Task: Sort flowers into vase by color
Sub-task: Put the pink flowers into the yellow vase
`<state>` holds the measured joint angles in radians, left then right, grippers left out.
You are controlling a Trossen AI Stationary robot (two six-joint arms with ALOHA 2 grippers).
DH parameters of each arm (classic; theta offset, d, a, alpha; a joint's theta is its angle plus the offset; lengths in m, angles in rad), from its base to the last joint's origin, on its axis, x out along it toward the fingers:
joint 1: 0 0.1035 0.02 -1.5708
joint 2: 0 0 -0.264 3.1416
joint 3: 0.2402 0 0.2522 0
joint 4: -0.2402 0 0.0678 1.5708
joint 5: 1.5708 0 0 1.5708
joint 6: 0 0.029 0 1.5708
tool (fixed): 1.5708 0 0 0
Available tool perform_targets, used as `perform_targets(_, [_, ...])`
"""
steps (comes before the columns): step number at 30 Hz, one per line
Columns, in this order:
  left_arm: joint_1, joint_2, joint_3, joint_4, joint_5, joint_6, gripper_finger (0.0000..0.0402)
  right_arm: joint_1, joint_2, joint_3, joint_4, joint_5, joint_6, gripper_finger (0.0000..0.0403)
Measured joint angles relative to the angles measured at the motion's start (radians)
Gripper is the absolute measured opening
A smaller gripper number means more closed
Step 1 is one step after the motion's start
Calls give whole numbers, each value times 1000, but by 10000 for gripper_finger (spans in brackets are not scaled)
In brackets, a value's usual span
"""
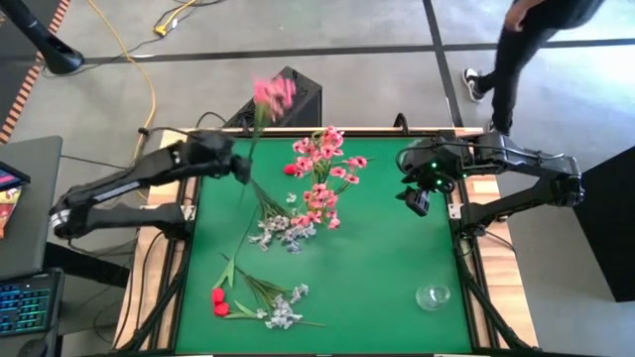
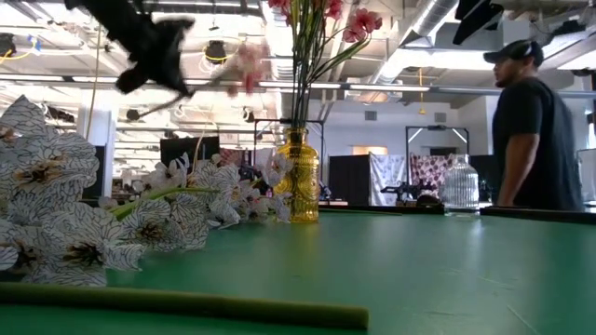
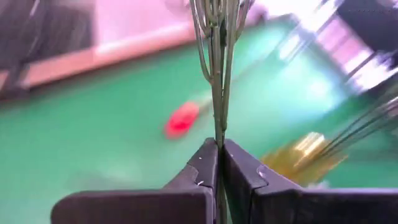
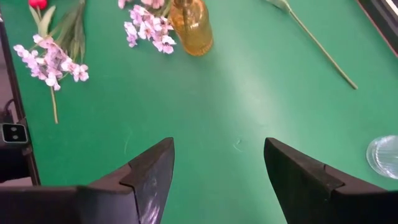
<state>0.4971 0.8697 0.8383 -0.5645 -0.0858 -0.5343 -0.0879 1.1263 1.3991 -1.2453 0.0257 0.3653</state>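
yellow vase [image 2: 300, 177] holds pink flowers [image 1: 322, 169] | left gripper [image 3: 220, 149] clamped on pink spray's stem [image 3: 217, 81], beside vase | right gripper [image 4: 217, 163] apart | only right wrist shows clear vase [image 4: 384, 155] near it

end effector [image 3: 219, 163] clamping green stem [image 3: 217, 93], pink flowers [image 3: 181, 119]

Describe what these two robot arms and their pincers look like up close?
Both arms are dark, jointed tubes with black cables alongside. The left gripper has two flat, dark, wedge-shaped fingers. The right gripper has the same dark angular fingers, and small green lights glow on the right arm.
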Motion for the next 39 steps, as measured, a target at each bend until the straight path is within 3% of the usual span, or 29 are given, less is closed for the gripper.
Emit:
perform_targets(5, [-32,-62,-59,417,68,77,0,0,0,0,36,0,0,276])
perform_targets(12, [-109,8,-202,1008,210,147,0,0,0,0,58,0,3,276])
perform_targets(16, [-128,105,-243,976,290,204,0,0,0,0,58,0,4,276])
perform_targets(19, [-139,164,-244,1009,262,235,0,0,0,0,56,0,4,276])
perform_targets(22, [-162,222,-244,1175,208,319,0,0,0,0,55,1,17,276])
perform_targets(28, [-194,351,-242,1504,207,398,0,0,0,0,55,1,25,276])
perform_targets(39, [-203,567,-368,2027,144,251,0,2,0,0,53,2,29,276])
